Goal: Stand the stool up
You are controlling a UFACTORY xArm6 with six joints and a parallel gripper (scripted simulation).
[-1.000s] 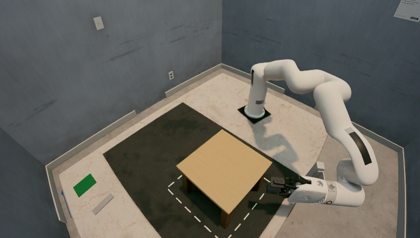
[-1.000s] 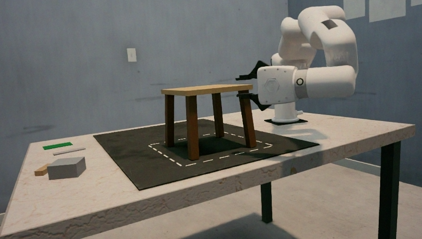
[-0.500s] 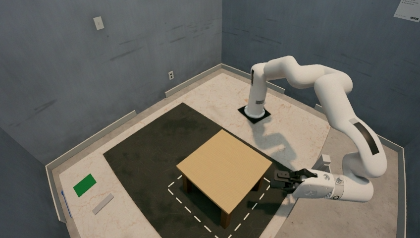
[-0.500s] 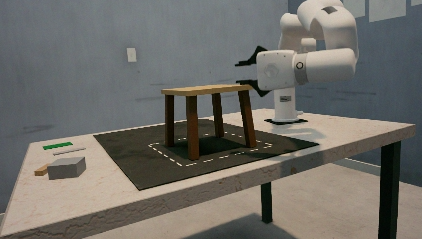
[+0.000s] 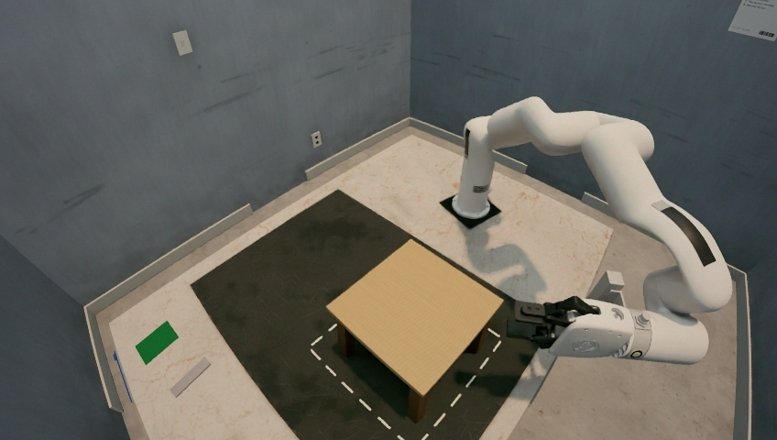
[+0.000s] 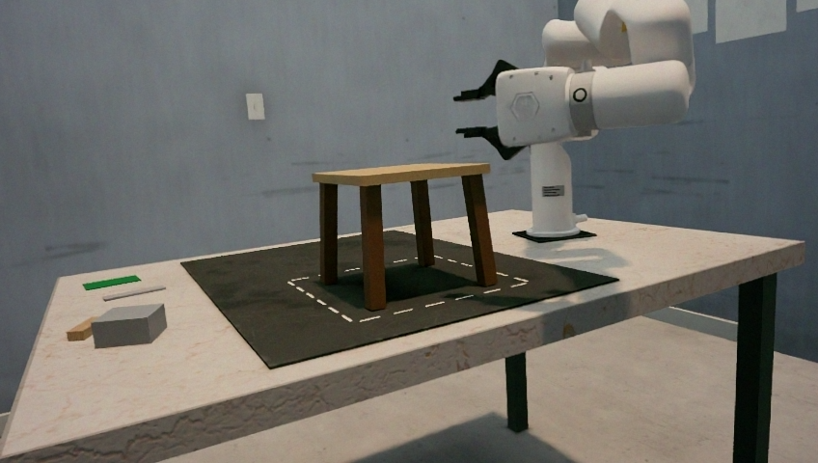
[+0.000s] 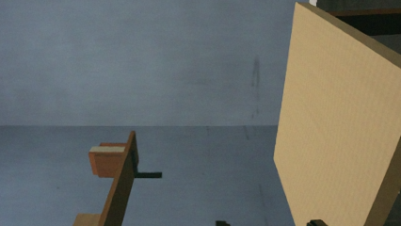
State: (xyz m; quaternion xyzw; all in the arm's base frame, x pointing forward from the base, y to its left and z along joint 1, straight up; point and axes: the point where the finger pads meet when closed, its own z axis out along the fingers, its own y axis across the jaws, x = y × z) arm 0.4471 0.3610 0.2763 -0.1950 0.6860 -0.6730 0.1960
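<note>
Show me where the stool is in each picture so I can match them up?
Top: the stool is at lower centre, its tan seat seen from above.
Exterior: it stands at centre on four brown legs.
Wrist: its tan seat shows, turned sideways at the right edge.
Shared landmark: the tan seat; the dashed rectangle shows in top and exterior.

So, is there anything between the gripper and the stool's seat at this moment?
Nothing. In the exterior view the open gripper hangs above the stool, with only wall showing in the gap between them.
</note>
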